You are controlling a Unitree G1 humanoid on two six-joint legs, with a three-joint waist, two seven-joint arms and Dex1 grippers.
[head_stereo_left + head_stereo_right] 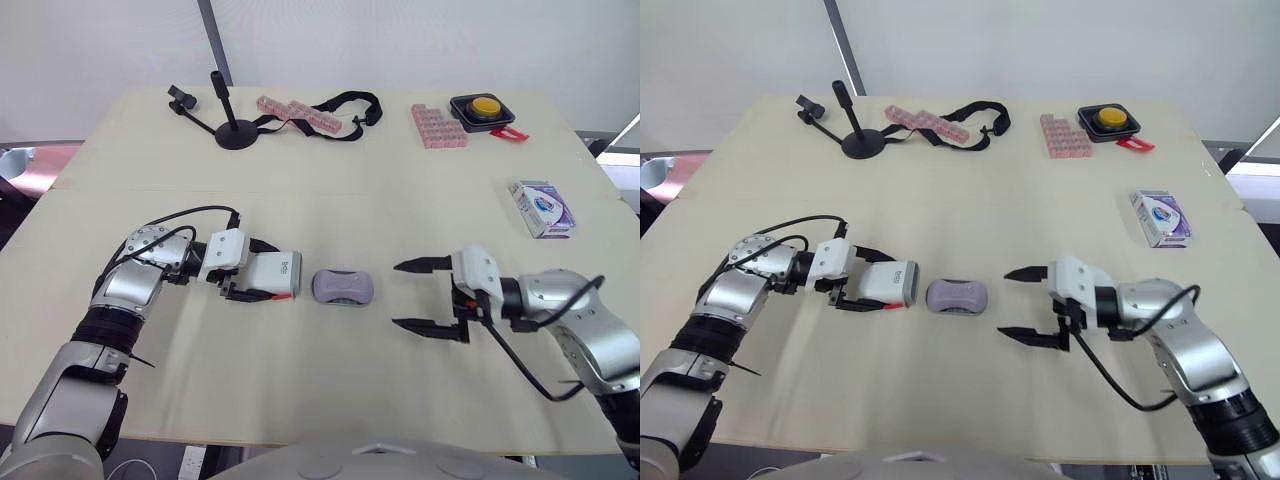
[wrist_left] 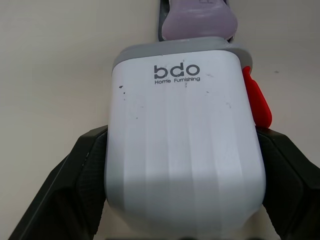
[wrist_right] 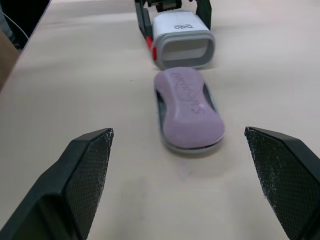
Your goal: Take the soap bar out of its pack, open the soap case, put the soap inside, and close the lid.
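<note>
The soap point(image 1: 344, 287) lies on the desk point(image 1: 330, 205) between my grippers, its long axis aimed at the open mouth of the soap case point(image 1: 282, 272) — held on its side in my left gripper point(image 1: 262, 271). My right gripper point(image 1: 398, 294) gapes wide off the soap's other end — I judge it best placed to push.

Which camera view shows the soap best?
The right wrist view: the soap lies whole and close, its top face showing. The eye views show it small; the left wrist view shows one end beyond the case.
</note>
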